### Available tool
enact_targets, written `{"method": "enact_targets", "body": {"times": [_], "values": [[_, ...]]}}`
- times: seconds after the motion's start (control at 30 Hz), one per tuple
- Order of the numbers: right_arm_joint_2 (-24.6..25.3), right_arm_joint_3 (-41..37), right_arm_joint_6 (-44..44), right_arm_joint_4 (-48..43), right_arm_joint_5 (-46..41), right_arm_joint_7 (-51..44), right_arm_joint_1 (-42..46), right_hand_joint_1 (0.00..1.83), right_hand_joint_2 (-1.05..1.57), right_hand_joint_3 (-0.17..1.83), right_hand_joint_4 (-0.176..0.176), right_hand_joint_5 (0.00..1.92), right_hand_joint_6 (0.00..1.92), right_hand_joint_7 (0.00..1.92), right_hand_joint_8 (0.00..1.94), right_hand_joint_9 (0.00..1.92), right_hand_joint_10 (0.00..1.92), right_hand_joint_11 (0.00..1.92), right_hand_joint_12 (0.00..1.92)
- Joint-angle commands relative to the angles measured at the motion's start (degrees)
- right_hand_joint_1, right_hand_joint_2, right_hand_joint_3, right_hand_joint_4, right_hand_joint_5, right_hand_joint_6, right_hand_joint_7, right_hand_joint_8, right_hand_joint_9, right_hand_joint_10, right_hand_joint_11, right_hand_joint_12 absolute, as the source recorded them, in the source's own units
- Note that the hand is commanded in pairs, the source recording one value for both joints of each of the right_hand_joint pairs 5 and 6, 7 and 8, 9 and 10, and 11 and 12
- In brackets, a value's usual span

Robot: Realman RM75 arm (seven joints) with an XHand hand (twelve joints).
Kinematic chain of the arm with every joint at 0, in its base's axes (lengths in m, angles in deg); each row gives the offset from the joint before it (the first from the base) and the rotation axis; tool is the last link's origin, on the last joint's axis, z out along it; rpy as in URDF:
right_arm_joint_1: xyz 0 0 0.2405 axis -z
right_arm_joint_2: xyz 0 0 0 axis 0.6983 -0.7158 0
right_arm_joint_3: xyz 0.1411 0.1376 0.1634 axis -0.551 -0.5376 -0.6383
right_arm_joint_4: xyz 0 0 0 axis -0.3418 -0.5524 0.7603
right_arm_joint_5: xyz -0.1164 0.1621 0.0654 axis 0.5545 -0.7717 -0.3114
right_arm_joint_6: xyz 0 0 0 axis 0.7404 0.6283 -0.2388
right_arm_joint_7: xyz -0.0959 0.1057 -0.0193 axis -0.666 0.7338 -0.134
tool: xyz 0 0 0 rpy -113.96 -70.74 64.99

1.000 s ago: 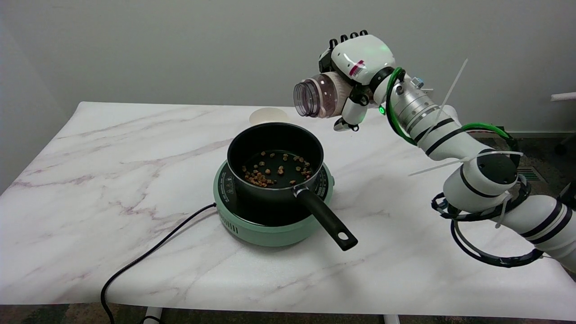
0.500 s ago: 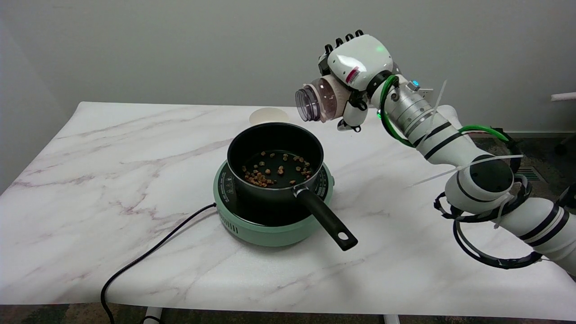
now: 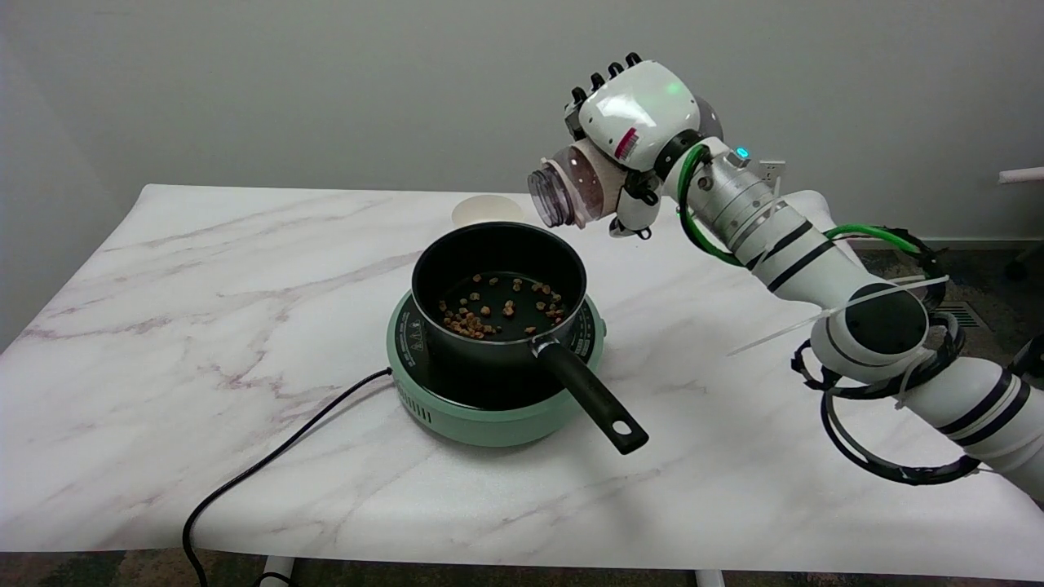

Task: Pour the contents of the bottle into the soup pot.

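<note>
From the head view, my right hand was wrapped around the bottle, holding it in the air above and behind the far right side of the pot. The bottle lay nearly on its side, its open mouth turned left and slightly down, clear of the pot's rim. Small brown pieces lay scattered across the pot's dark bottom. The pot sat on a green hotplate on the marble tabletop, its black handle pointing toward the near right. A black cord ran off the front left edge. A pale round lid lay behind the pot.
</note>
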Motion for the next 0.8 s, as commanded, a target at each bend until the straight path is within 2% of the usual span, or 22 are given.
{"method": "enact_targets", "body": {"times": [0.03,0.13,0.17,0.2,0.23,0.47,0.8], "values": [[0.3,-2.5,5.1,-0.5,11.8,6.2,-0.5,1.31,0.88,0.57,0.0,1.71,1.71,1.42,1.42,1.23,1.23,1.11,1.11],[0.2,-2.7,6.1,-1.1,13.0,7.1,-0.7,1.31,0.88,0.57,0.0,1.71,1.71,1.42,1.42,1.23,1.23,1.1,1.1],[-0.4,0.4,6.5,-6.9,19.1,11.3,-1.3,1.31,0.88,0.57,0.0,1.71,1.71,1.42,1.42,1.23,1.23,1.1,1.1],[-0.5,0.9,6.9,-7.9,20.5,12.1,-1.4,1.31,0.88,0.57,0.0,1.71,1.71,1.42,1.42,1.23,1.23,1.1,1.1],[0.1,-3.2,7.2,-1.2,14.2,7.1,-1.1,1.3,0.89,0.57,0.0,1.71,1.71,1.42,1.42,1.23,1.23,1.1,1.1],[-0.7,-2.7,8.5,-1.4,15.0,9.4,-1.0,1.3,0.87,0.55,0.0,1.62,1.62,1.42,1.42,1.23,1.23,1.09,1.09],[-0.7,-2.6,8.5,-1.8,18.3,11.4,-0.9,1.3,0.87,0.55,0.0,1.59,1.59,1.41,1.41,1.23,1.23,1.08,1.08]]}}
